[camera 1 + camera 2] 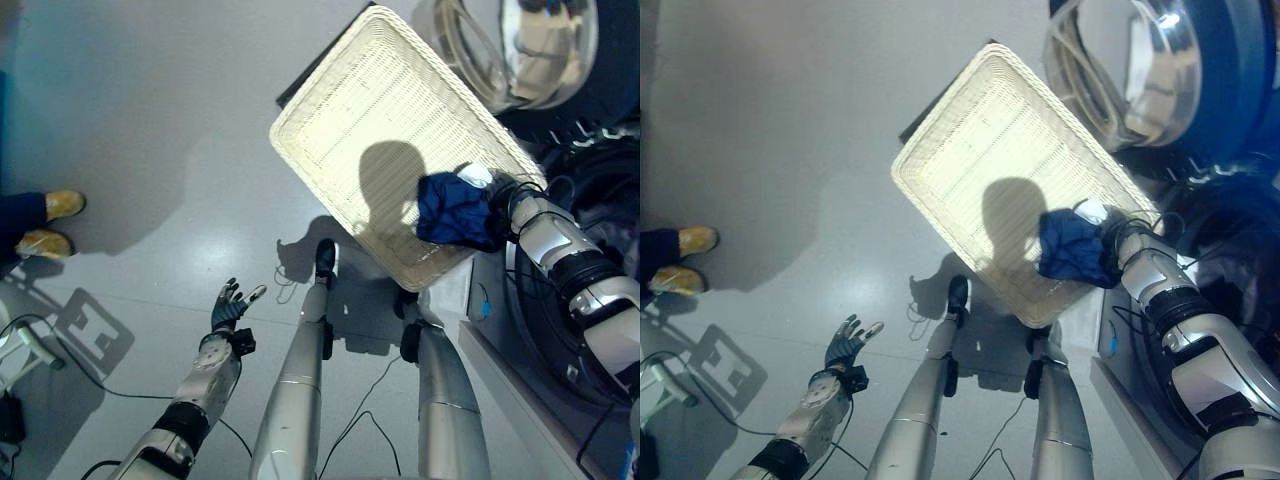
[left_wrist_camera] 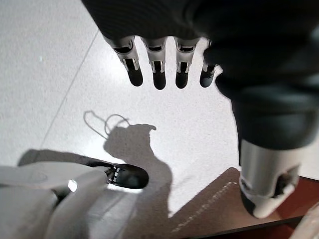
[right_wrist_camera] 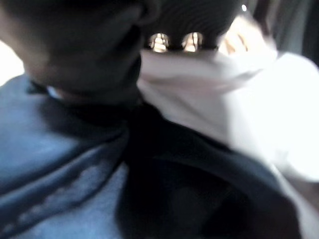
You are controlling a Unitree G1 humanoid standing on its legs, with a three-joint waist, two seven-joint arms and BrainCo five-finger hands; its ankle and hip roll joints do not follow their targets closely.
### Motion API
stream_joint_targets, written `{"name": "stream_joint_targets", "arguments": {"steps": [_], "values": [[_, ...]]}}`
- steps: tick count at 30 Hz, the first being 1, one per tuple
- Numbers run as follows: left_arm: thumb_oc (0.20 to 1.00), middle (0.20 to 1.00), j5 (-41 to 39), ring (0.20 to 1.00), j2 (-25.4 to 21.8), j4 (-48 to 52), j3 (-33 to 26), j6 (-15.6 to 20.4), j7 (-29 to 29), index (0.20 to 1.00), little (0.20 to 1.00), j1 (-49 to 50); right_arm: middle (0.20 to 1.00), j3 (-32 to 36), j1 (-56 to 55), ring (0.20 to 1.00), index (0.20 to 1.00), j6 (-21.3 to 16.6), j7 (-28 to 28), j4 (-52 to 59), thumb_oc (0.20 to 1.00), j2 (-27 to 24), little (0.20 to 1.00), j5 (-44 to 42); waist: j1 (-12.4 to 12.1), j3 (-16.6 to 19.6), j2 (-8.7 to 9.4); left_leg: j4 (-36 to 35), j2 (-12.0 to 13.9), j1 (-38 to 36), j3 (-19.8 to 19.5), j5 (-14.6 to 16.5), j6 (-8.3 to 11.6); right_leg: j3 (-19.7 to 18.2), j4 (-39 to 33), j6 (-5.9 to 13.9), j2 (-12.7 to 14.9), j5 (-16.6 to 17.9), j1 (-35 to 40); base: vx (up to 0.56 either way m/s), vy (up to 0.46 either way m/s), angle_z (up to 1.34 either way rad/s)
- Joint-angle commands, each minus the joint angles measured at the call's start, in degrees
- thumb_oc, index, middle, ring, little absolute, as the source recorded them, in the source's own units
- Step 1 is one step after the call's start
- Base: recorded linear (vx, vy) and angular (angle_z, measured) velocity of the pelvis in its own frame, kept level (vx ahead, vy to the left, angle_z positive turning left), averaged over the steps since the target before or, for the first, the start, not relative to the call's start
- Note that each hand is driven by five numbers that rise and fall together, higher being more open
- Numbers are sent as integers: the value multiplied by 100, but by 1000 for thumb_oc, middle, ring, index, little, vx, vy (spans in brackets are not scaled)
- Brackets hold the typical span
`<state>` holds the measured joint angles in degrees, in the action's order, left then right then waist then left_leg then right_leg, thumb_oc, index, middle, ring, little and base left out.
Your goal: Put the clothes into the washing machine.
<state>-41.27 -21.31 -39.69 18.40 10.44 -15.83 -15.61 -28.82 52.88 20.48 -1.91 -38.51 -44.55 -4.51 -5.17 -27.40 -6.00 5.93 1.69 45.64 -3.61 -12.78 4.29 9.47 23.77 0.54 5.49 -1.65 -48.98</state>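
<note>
Smooth grey floor [image 1: 150,120], glossy, with hard-edged shadows under strong overhead light. A person's yellow shoes [image 1: 52,222] and dark trouser legs stand at its left edge. Small white stool [image 1: 25,345] nearby, lower left.

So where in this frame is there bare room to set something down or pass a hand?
Most of the wicker basket is bare weave, from its far corner to the blue garment at its near right edge. The grey floor between the basket and a person's yellow shoes is open; the left hand hovers there. It is crowded around the right hand, clothes and washing machine.
</note>
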Motion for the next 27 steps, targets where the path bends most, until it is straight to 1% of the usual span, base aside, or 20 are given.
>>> {"name": "stream_joint_targets", "arguments": {"steps": [1,2,3,5,8,9,10,11,12,13,14,18,20,24,27], "values": [[1000,1000,153,1000,-127,-142,-350,153,18,1000,1000,324,200,608,-478,200,200,-789,-24,465,200,169,200,-2327,54,-240,64,200,-597,-292,540,664,-366,149,-638,337,-312,357,267,-46,16,-32],[1000,1000,170,1000,-92,-265,-412,221,62,1000,1000,339,200,923,-705,200,200,-1274,68,502,200,234,200,-2955,127,-240,74,238,-593,-325,587,707,-374,111,-630,345,-315,358,279,-40,10,-29],[1000,1000,175,1000,-86,-282,-416,233,70,1000,1000,344,200,981,-742,200,200,-1332,74,512,200,245,200,-3026,135,-240,75,244,-592,-331,596,714,-375,104,-629,346,-316,358,281,-39,13,-19],[1000,1000,176,1000,-39,-370,-444,308,78,1000,1000,372,200,1334,-956,200,200,-1722,126,566,200,322,200,-3534,214,-240,71,276,-585,-367,656,754,-380,57,-625,352,-320,366,288,-34,23,-10],[1000,1000,154,1000,79,-508,-450,476,23,1000,1000,397,200,2050,-1393,200,200,-2505,140,750,200,540,200,-4694,388,-240,43,306,-579,-414,783,835,-396,-67,-648,381,-331,402,270,-48,42,-22],[1000,1000,144,1000,90,-530,-445,497,22,1000,1000,397,200,2106,-1423,200,200,-2554,124,755,200,560,200,-4763,402,-240,41,307,-581,-423,793,841,-397,-79,-656,382,-332,406,274,-45,58,-42],[1000,1000,111,1000,133,-600,-456,566,8,1000,1000,386,200,2377,-1587,200,200,-2817,47,802,200,662,200,-5252,491,-240,32,319,-584,-440,847,877,-397,-139,-691,390,-340,419,277,-32,44,-38],[1000,1000,110,1000,136,-611,-451,574,5,1000,1000,382,200,2412,-1609,200,200,-2837,21,805,200,673,200,-5314,498,-240,33,322,-583,-445,858,884,-396,-149,-695,392,-340,421,278,-38,50,-31],[1000,1000,96,1000,151,-676,-449,618,-1,1000,1000,356,200,2554,-1692,200,200,-2964,30,822,200,746,200,-5615,551,-240,34,340,-588,-453,885,909,-393,-177,-718,399,-335,436,280,-16,21,-16],[1000,1000,86,1000,161,-701,-449,628,-7,1000,1000,346,200,2608,-1749,200,200,-2991,-7,817,200,783,200,-5645,571,-240,38,346,-587,-459,896,919,-393,-191,-726,404,-333,444,283,-24,26,-17],[1000,1000,78,1000,186,-759,-458,665,-18,1000,1000,322,200,2704,-1852,200,200,-3107,9,780,200,848,200,-5739,615,-240,42,344,-590,-476,922,931,-395,-222,-762,413,-334,467,294,-23,18,-23],[1000,1000,33,1000,218,-832,-458,693,-43,1000,1000,233,200,2890,-1987,200,200,-3212,136,523,200,934,200,-6023,716,-240,14,342,-594,-516,1010,960,-402,-303,-847,419,-336,510,316,-21,11,-30],[1000,1000,42,1000,233,-872,-441,738,-19,1000,1000,216,200,3010,-2029,200,200,-3318,226,295,200,977,200,-6406,745,-240,-15,372,-597,-517,1045,984,-401,-340,-855,418,-330,507,320,0,-6,-14],[1000,1000,29,1000,270,-975,-373,807,11,1000,1000,172,200,3334,-1943,200,200,-3631,564,-257,200,1037,200,-7237,753,-240,-113,411,-607,-556,1067,1020,-392,-358,-822,411,-306,446,376,10,-24,-6],[1000,1000,-4,1000,289,-1013,-292,818,7,1000,1000,132,200,3623,-1762,200,200,-3847,954,-710,200,1026,200,-7941,727,-240,-229,402,-621,-577,1055,1009,-372,-354,-775,383,-296,367,417,35,-41,-12]]}}
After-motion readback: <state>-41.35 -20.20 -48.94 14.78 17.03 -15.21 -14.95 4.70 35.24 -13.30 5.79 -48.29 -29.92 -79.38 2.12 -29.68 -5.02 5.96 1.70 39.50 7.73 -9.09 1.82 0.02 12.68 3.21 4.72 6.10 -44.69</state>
